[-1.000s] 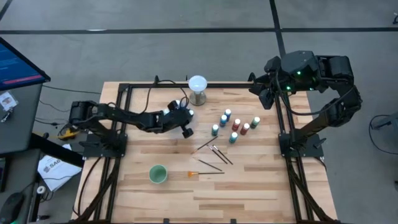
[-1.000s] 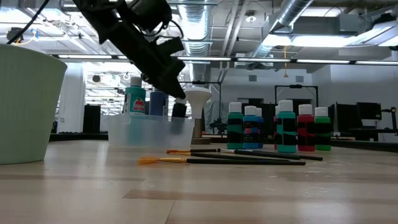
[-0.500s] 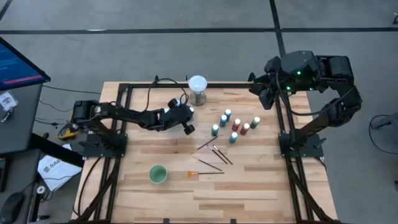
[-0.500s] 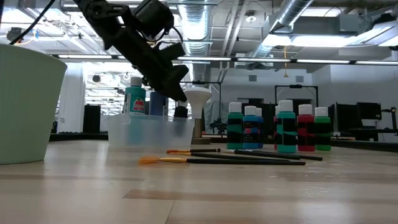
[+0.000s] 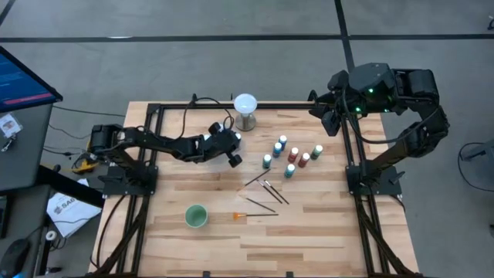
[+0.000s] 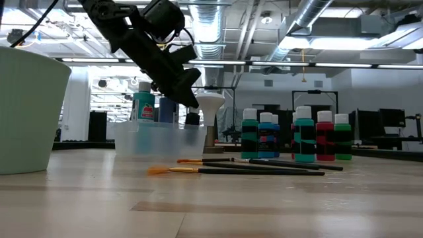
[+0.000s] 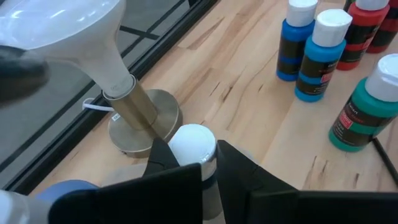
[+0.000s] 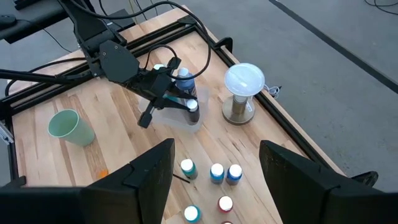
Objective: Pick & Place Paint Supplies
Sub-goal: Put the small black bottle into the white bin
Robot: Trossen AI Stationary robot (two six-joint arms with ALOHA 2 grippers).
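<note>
The left tool (image 7: 198,163) is down at a clear plastic tub (image 6: 160,140) near the back of the worktop (image 5: 324,232), its fingers shut just over a white-capped bottle (image 7: 193,146); the bottle's colour below the cap is hidden. Two more bottles stand in the tub, a teal one (image 6: 143,104) and a blue one (image 6: 168,108). Just beyond the tub is a white globe on a metal stand (image 5: 245,110).

The rest of the bottles (image 5: 291,155) stand upright in a loose cluster to the right of the tub (blue, teal and red that I can make out). In front of them the brushes (image 5: 265,190) lie flat and fanned out, with the orange-tipped brush (image 5: 255,214) nearest the front edge. A pale green cup (image 5: 196,216) sits left of that brush, well apart from the tub.

The right tool (image 8: 213,180) hangs high over the back right corner, fingers partly open and holding nothing.
</note>
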